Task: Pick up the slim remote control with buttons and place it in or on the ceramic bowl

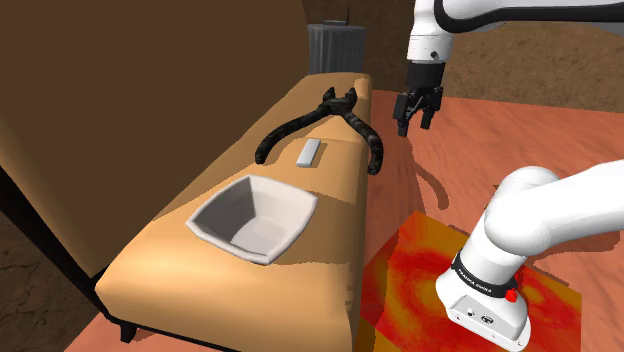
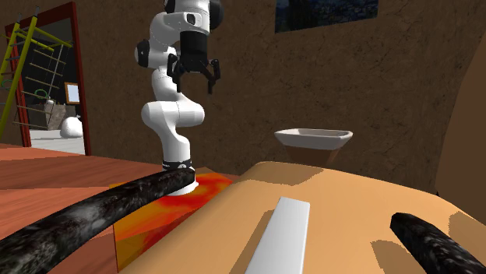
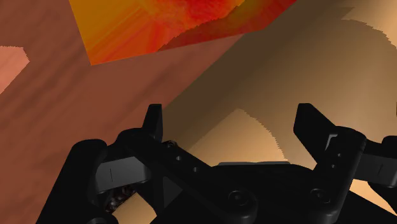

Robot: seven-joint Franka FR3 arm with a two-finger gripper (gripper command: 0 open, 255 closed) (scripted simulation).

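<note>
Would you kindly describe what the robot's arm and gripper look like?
The arm is white with rounded tubular segments and dark joints. A red dot and a dark band with small lettering sit near its base. The gripper is all black, with two fingers.

You see brown walls (image 1: 560, 70), a reddish-brown floor (image 1: 540, 130), a tan table (image 1: 300, 290) and a grey ribbed bin (image 1: 335, 45) behind it.

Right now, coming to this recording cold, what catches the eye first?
The fiery orange-red stand under the white arm grabs attention first. On the tan bench lie a white angular bowl, a slim grey remote and a big black pliers-like tool. The open black gripper hangs in the air near the bench's far end.
</note>
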